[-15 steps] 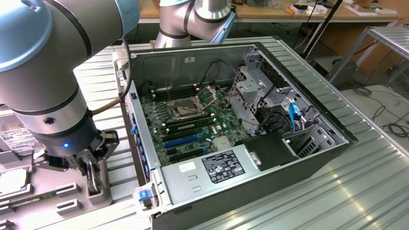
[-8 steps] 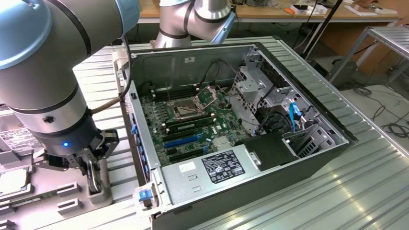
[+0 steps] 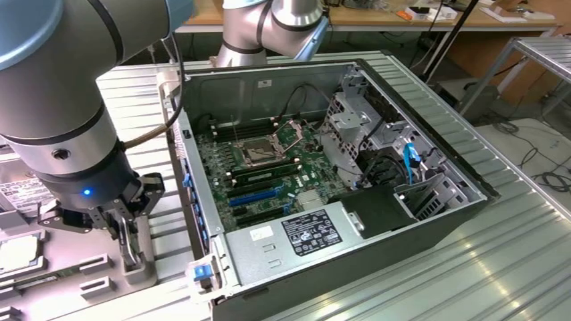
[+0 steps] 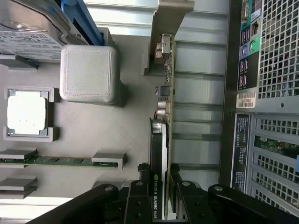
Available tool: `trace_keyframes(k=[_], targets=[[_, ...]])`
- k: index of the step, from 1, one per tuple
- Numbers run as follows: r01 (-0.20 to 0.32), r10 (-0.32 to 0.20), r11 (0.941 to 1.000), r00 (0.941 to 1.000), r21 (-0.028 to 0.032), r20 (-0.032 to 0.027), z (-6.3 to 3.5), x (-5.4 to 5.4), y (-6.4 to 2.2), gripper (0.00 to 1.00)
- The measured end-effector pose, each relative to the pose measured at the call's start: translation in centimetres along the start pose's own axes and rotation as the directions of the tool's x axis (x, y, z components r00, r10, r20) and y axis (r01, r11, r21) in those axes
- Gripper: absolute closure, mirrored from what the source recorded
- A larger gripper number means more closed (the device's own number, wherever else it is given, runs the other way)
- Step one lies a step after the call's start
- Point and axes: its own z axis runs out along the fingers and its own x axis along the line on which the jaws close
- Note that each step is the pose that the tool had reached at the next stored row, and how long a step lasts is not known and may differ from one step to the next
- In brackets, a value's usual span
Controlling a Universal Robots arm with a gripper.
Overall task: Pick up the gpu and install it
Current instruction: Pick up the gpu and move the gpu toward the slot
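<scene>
Gripper (image 4: 159,181) is clamped onto the gpu (image 4: 164,116), as far as I can judge: in the wrist view the two black fingers (image 4: 140,186) sit tight against either side of the card's near end, one on the black cooler face with the NVIDIA Quadro lettering, the other on the green board side. The card stands on edge in the grey parts tray (image 4: 93,140), and its silver bracket at the far end looks like it's resting in the tray's upright holder, so I'd say the grab is made but nothing's been lifted out yet. Everything after that is left to do. In the exterior view the gripper (image 3: 125,224) is down low over the tray, just beside the open computer case (image 3: 428,127) on the exterior view's left. The blue expansion slots (image 3: 254,195) on the motherboard (image 3: 259,167) have nothing in them. So, early days. Hard to make out: the arm's big wrist covers most of the card from outside, so I can't tell if its bottom edge has come off the tray at all. The actual contact between pads and card is in shadow too. The hard drive (image 4: 28,32), CPU (image 4: 26,113) and a memory stick (image 4: 56,160) lie in the tray beside it, untouched.
</scene>
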Motion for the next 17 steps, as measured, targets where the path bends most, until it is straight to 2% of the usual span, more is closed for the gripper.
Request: trace_keyframes(k=[17], targets=[[0.0, 0.0, 1.0, 1.0, -0.0022, 0.0004, -3.08, -0.1, 0.1, 0.73]])
